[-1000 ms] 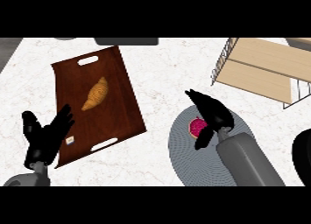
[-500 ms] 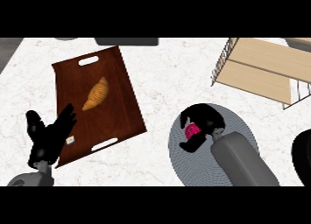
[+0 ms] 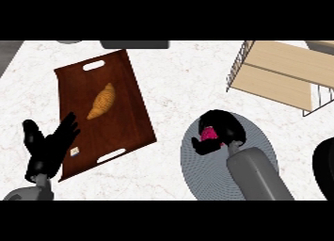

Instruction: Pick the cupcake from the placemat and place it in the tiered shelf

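Marble counter (image 3: 176,70) (right hand (image 3: 227,126) round cupcake (image 3: 210,134))

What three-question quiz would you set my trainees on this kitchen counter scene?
1. True or false: the cupcake stands on the wooden tray.
2. What lies on the tray? A croissant; B apple; C spoon.
3. Fill in: the ____ hand is open, fingers straight, at the tray's near corner.

Key: 1 false, the right hand curls round it over the placemat; 2 A; 3 left hand.
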